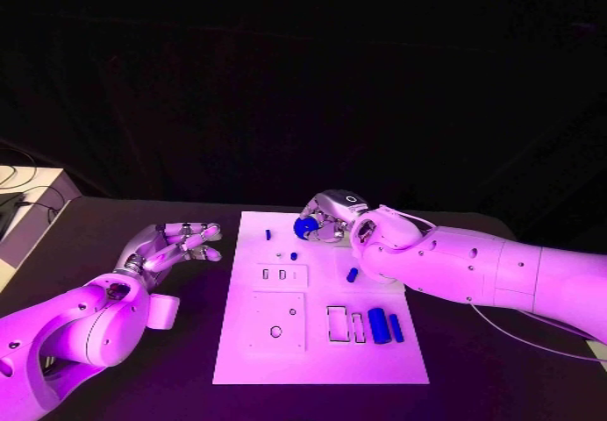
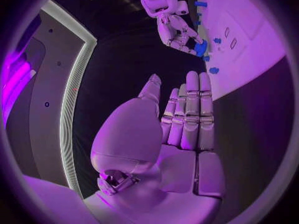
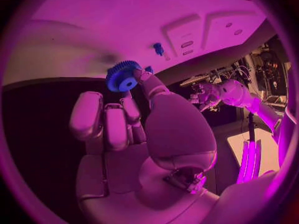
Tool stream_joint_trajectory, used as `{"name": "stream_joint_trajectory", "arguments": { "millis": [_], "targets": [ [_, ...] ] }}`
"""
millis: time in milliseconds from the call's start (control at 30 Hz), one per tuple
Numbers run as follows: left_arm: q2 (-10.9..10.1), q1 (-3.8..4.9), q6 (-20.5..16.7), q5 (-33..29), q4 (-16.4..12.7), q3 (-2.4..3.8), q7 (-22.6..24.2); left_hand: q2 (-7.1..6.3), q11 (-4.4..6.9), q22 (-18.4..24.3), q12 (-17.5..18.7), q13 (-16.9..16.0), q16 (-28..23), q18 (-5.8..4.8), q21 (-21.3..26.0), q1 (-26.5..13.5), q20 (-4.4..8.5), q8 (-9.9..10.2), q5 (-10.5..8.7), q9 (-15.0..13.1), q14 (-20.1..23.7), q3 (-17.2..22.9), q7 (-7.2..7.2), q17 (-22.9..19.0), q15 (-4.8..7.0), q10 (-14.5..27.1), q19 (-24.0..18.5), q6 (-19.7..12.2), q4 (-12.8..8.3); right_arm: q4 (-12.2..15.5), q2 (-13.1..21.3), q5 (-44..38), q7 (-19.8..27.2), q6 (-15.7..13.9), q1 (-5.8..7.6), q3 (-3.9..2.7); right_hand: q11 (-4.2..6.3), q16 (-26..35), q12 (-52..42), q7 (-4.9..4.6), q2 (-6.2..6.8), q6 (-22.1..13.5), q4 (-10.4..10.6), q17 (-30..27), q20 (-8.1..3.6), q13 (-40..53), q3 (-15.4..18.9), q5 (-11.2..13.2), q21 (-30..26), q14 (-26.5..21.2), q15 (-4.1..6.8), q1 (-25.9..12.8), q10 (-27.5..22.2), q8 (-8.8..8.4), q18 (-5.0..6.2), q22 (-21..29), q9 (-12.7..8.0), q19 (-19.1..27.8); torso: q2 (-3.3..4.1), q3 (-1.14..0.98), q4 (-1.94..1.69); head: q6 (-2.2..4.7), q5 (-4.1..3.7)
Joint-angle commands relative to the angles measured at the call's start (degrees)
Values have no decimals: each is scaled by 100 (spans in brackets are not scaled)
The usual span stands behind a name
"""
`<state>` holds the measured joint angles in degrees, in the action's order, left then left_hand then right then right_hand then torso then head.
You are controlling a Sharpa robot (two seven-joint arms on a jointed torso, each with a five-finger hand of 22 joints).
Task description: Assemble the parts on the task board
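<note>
In the head view you see the board [image 1: 253,355] lying in the middle of the black table [image 1: 126,219]. Your right hand [image 1: 332,217] is over the middle of the board's far edge, pinching a blue gear [image 1: 305,228] in its fingertips. Your left hand [image 1: 171,247] hovers off the board's left edge, fingers loosely extended and holding nothing. On the board, a small peg [image 1: 268,234] stands near the far edge, a short pin [image 1: 352,274] lies right of centre, and two blue cylinders [image 1: 377,324] lie side by side at the near right, next to a pair of rectangular slots [image 1: 338,323]. From the left wrist you see the left hand [image 2: 187,119] with fingers straight and pressed together, empty, and beyond it the right hand [image 2: 177,35] holding the gear [image 2: 201,48] at the board's [image 2: 249,59] edge. From the right wrist you see the right hand [image 3: 137,129] with the gear [image 3: 122,76] pinched between thumb and a fingertip, toothed rim and centre hole facing you, just above the board [image 3: 124,25]; the peg [image 3: 158,48] stands close by.
</note>
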<state>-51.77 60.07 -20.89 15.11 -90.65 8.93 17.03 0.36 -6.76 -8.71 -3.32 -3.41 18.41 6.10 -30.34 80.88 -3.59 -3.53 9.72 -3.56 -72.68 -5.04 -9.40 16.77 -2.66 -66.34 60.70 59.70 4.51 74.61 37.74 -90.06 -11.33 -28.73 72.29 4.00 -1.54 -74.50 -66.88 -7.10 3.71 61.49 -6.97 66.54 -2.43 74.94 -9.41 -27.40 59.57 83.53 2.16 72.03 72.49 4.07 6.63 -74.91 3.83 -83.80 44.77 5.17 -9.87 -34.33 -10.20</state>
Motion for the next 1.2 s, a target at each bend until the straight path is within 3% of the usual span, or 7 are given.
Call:
{"name": "stream_joint_trajectory", "arguments": {
  "millis": [33, 300, 633, 1200],
  "targets": [
    [7, 1, 64, 20, -28, 5, 28, 45, 14, 5, -8, -2, -1, 13, -26, 10, 10, -5, -35, -6, 0, 6, -20, -8, -15, 39, -3, -34, -19, -125, -138, -466, -209, -151, -43, 7, -3, 20, 29, -51, 37, 68, 50, 6, -64, 9, -3, 24, 7, -1, 23, 10, 18, 7, 41, -743, 8, -422, 0, 5, -14, -19, 13],
    [-4, 1, 60, 20, -40, 5, 28, 45, 14, 5, -8, -2, -1, 13, -26, 10, 10, -5, -35, -6, 0, 6, -20, -8, -15, 39, -3, -34, -19, -322, -416, -519, -208, -125, -128, 17, -5, 22, 32, -53, 42, 64, 56, 9, -65, 12, -3, 38, 5, 1, 22, 11, 19, 6, 41, -744, 8, -422, 8, 27, -49, -50, 10],
    [-7, 2, 64, 20, -48, 5, 26, 45, 14, 5, -8, -2, -1, 13, -26, 10, 10, -5, -35, -6, 0, 6, -20, -8, -15, 39, -3, -34, -19, -488, -574, -528, -209, -55, -178, 23, -9, 30, 40, -57, 47, 52, 66, 11, -63, 16, -6, 62, 4, 1, 19, 20, 15, 2, 40, -747, 8, -422, -4, 19, -47, -60, 21],
    [-25, 2, 70, 20, -38, 5, 18, 45, 14, 5, -8, -2, -1, 13, -26, 10, 10, -5, -35, -6, 0, 6, -20, -8, -15, 39, -3, -34, -19, -547, -499, -569, -270, 16, -186, 25, -14, 41, 84, -68, 66, 21, 89, 15, -58, -4, 7, 91, -19, 0, 15, 16, -14, -5, 43, -743, 5, -420, 2, 13, -41, -80, 25]
  ]
}}
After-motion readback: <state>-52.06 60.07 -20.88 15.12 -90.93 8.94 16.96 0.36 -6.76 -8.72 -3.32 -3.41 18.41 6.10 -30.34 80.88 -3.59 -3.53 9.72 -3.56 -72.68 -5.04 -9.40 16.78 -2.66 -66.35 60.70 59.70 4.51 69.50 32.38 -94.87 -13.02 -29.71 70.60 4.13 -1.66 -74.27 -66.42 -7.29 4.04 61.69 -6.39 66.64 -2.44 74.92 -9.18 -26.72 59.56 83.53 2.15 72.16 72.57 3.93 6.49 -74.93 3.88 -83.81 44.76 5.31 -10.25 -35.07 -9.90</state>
